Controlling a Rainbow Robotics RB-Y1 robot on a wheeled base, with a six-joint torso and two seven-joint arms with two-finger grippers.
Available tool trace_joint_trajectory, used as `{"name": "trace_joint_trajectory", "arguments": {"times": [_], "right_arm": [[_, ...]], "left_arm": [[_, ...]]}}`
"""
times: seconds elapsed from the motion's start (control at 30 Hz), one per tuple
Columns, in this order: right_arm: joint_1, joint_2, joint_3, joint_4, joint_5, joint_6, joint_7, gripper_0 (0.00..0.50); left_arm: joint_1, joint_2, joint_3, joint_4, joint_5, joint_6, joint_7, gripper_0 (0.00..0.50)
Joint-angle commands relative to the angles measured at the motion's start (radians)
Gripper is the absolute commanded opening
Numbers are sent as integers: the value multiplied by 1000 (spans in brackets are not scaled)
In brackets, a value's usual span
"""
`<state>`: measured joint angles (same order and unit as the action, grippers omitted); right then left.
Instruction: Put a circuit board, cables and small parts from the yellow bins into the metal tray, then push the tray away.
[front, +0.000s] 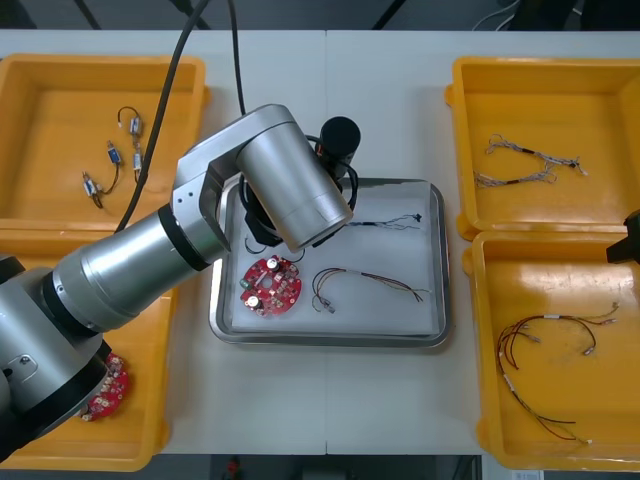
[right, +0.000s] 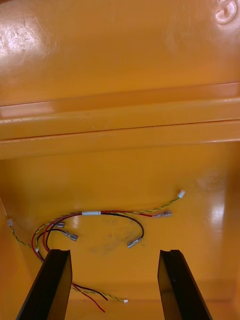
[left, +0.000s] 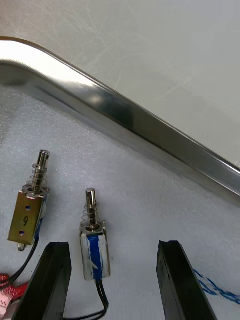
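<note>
your tray (front: 330, 338) held a board (front: 270, 286), cables (front: 370, 282) and two parts (left: 93, 247); left gripper (left: 114, 244) spread over it, right gripper (right: 114, 252) spread over a bin (front: 478, 350) beside it; push not yet done.

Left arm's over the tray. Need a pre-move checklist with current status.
1. Left gripper open: ok, gaps on both sides of the small metal part between its fingers.
2. That part inside the metal tray: ok, on the white liner, within the rim.
3. Part's black leads free of the fingers: cannot tell.
4. Circuit board in tray: ok.
5. Cables in tray: ok, red and yellow cable and blue and white cable.
6. Right gripper open: ok, above cables in a yellow bin.
</note>
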<state>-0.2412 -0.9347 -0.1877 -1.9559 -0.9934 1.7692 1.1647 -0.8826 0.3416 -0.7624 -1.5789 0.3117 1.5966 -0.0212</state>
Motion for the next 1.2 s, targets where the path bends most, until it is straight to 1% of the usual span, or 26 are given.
{"name": "trace_joint_trajectory", "arguments": {"times": [0.03, 0.23, 0.33, 0.5, 0.63, 0.9, 0.93, 1.0, 1.07, 1.17, 1.2], "right_arm": [[10, -38, -29, -5, -7, -7, 9, 500], [10, -38, -29, -5, -7, -7, 9, 500], [10, -38, -29, -5, -7, -7, 9, 500], [10, -38, -29, -5, -7, -7, 9, 500], [10, -38, -29, -5, -7, -7, 9, 500], [10, -38, -29, -5, -7, -7, 9, 500], [10, -38, -29, -5, -7, -7, 9, 500], [10, -38, -29, -5, -7, -7, 9, 500], [19, -24, -7, -8, -19, 0, 13, 500], [-7, -33, 20, -29, -22, 16, 24, 500], [-12, -33, 22, -32, -22, 19, 26, 500]], "left_arm": [[-45, 17, 34, -76, 67, 62, 3, 500], [-104, 66, 80, -131, 159, 157, -5, 500], [-136, 106, 112, -162, 214, 212, -14, 500], [-194, 203, 173, -202, 343, 284, -39, 500], [-213, 270, 199, -220, 415, 296, -71, 500], [-214, 447, 256, -237, 561, 302, -255, 500], [-216, 458, 259, -237, 570, 302, -267, 500], [-214, 501, 276, -237, 598, 304, -313, 500], [-214, 531, 287, -234, 618, 306, -348, 500], [-216, 580, 311, -219, 658, 306, -410, 500], [-216, 585, 314, -216, 662, 306, -414, 500]]}}
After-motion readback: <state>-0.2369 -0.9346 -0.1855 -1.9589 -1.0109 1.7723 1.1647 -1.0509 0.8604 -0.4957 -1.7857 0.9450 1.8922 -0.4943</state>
